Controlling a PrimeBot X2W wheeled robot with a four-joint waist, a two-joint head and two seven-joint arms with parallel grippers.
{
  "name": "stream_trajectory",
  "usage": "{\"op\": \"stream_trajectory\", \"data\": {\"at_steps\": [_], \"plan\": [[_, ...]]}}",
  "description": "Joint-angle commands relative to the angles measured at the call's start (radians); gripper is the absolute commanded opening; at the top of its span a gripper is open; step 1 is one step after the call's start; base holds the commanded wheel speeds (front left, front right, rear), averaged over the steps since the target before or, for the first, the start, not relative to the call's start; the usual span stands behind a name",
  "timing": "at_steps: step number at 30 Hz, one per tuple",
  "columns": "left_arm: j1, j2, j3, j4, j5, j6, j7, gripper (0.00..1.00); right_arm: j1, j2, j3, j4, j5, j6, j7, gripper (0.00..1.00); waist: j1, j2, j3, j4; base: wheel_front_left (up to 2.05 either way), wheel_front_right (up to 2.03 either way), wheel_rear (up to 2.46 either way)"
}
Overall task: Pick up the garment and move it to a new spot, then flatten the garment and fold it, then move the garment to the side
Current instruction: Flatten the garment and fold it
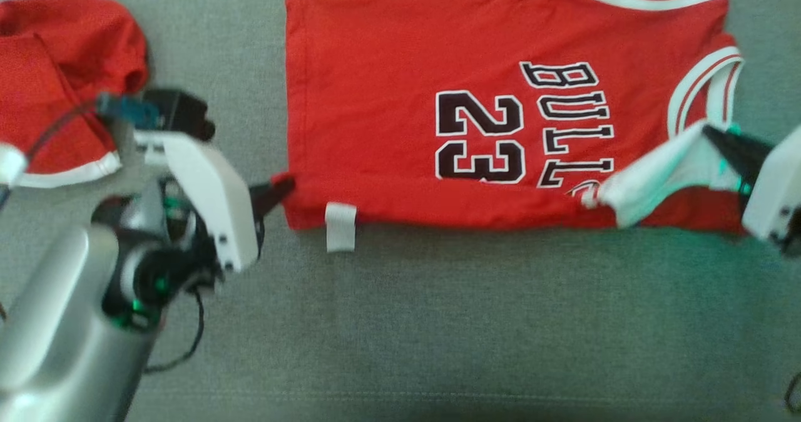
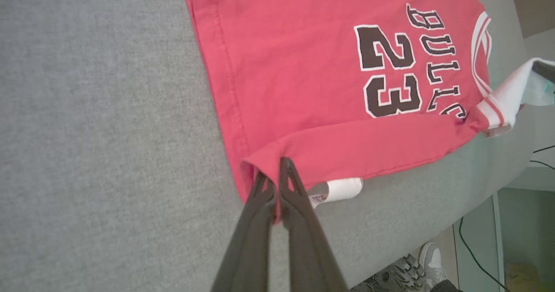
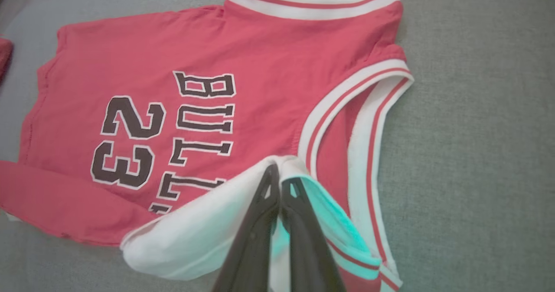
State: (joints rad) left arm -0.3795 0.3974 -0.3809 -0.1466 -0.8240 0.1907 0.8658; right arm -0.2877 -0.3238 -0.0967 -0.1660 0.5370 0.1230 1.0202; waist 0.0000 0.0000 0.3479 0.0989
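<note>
On the grey fabric surface (image 1: 438, 322) the red jersey (image 1: 388, 84) lies spread flat, its near edge folded over — the left claw (image 1: 280, 188) clamped on the hem corner, the right claw (image 1: 713, 135) clamped on the white shoulder fabric.

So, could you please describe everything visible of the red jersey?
The red jersey is a soft basketball top printed BULLS 23 in black, with white red-striped neck and armhole bands and a white tag at the hem. It lies on grey cloth, near edge folded over. The left pincer is shut on its hem corner, the right pincer on its white-lined shoulder.
</note>
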Motion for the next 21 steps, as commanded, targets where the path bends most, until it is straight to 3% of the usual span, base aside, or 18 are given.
{"op": "stream_trajectory", "data": {"at_steps": [1,8,16,17,18,19,20,21], "plan": [[-0.094,0.015,0.042,-0.007,-0.009,0.009,0.023,0.00,-0.072,-0.037,0.016,-0.012,0.001,0.008,0.029,0.00,0.0000,0.0000,0.023,0.008,0.00,0.00,0.00],[-0.252,-0.034,0.021,0.120,-0.036,0.023,0.103,0.00,-0.218,-0.082,0.071,0.099,-0.019,0.008,0.107,0.00,0.0000,0.0000,0.060,0.023,0.00,0.00,0.00],[-0.314,-0.069,0.008,0.227,-0.026,0.030,0.094,0.00,-0.289,-0.068,0.114,0.168,-0.053,0.008,0.074,0.00,0.0000,0.0000,0.078,0.023,0.00,0.00,0.00],[-0.317,-0.071,0.013,0.239,-0.022,0.036,0.083,0.04,-0.293,-0.069,0.124,0.168,-0.052,0.008,0.059,0.68,0.0000,0.0000,0.079,0.022,0.00,0.00,0.00],[-0.318,-0.074,0.019,0.250,-0.019,0.042,0.070,0.38,-0.292,-0.067,0.126,0.176,-0.050,0.008,0.051,1.00,0.0000,0.0000,0.078,0.019,0.00,0.00,0.00],[-0.316,-0.075,0.020,0.259,-0.018,0.039,0.061,0.85,-0.289,-0.068,0.133,0.181,-0.047,0.008,0.044,1.00,0.0000,0.0000,0.074,0.016,0.00,0.00,0.00],[-0.309,-0.074,0.022,0.265,-0.019,0.036,0.054,1.00,-0.285,-0.073,0.141,0.182,-0.045,0.008,0.036,1.00,0.0000,0.0000,0.070,0.013,0.00,0.00,0.00],[-0.300,-0.074,0.027,0.268,-0.022,0.036,0.045,1.00,-0.278,-0.078,0.147,0.181,-0.042,0.008,0.027,1.00,0.0000,0.0000,0.064,0.009,0.00,0.00,0.00]]}}
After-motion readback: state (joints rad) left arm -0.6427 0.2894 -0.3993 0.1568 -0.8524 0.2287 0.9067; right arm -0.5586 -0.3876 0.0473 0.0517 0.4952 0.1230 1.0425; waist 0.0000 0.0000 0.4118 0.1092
